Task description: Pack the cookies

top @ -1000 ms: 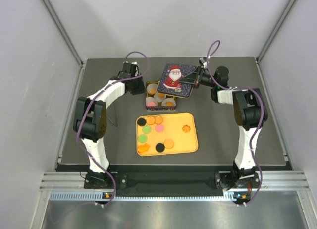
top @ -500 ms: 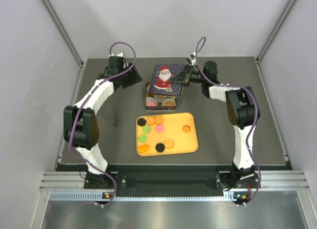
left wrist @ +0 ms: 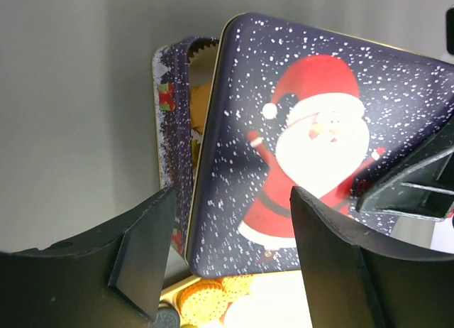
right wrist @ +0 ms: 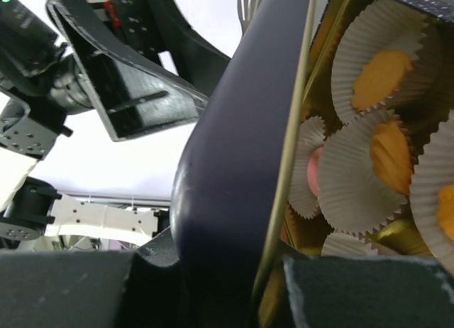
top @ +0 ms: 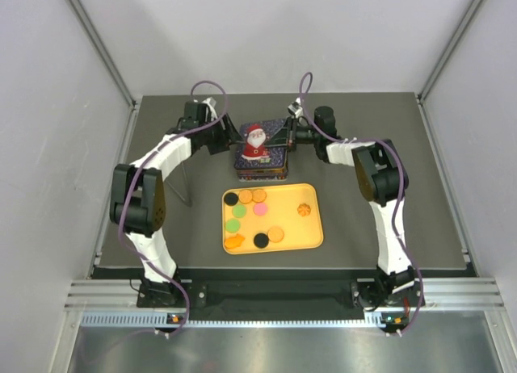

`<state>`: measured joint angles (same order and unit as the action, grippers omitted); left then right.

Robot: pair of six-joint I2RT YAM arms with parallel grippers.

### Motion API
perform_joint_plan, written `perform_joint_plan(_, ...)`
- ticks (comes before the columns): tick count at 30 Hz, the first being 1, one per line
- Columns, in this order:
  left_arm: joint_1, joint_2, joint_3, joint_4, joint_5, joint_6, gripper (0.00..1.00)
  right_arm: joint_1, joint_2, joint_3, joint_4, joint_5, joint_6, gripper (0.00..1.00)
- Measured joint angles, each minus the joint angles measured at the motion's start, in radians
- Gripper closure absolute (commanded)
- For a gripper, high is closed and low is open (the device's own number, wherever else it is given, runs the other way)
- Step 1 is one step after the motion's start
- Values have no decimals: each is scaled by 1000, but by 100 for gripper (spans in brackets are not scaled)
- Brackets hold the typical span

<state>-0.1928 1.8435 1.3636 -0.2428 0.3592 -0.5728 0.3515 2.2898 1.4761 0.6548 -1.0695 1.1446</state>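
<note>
Ten or so small round cookies (top: 260, 208) in orange, green, pink and black lie on a yellow rectangular plastic tray (top: 313, 242) near the middle of the dark table (top: 388, 220). More orange and pink ones sit in white fluted paper cups (right wrist: 340, 186) inside a dark blue metal tin (top: 260, 173) just behind the tray. A square dark blue lid with a Santa Claus picture (top: 260, 143) lies over the tin but is not seated: both wrist views show part of the open tin past its edge. The right gripper (top: 287, 136) is clamped on the lid's right edge. The left gripper (left wrist: 233, 200) stands at the lid's left side with its fingers spread wide, clamping nothing.
</note>
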Motion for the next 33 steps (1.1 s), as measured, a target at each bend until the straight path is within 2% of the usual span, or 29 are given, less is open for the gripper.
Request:
perform_joint_plan(11, 0, 64, -13, 32, 52, -9, 30, 0, 14, 18, -6, -9, 10, 92)
perform_joint_plan(22, 0, 64, -13, 34, 65, -8, 29, 0, 54, 18, 86, -28, 90, 90)
perform_joint_plan(33, 1, 92, -11, 37, 110, -1, 31, -10, 58, 16, 92, -30, 105, 74)
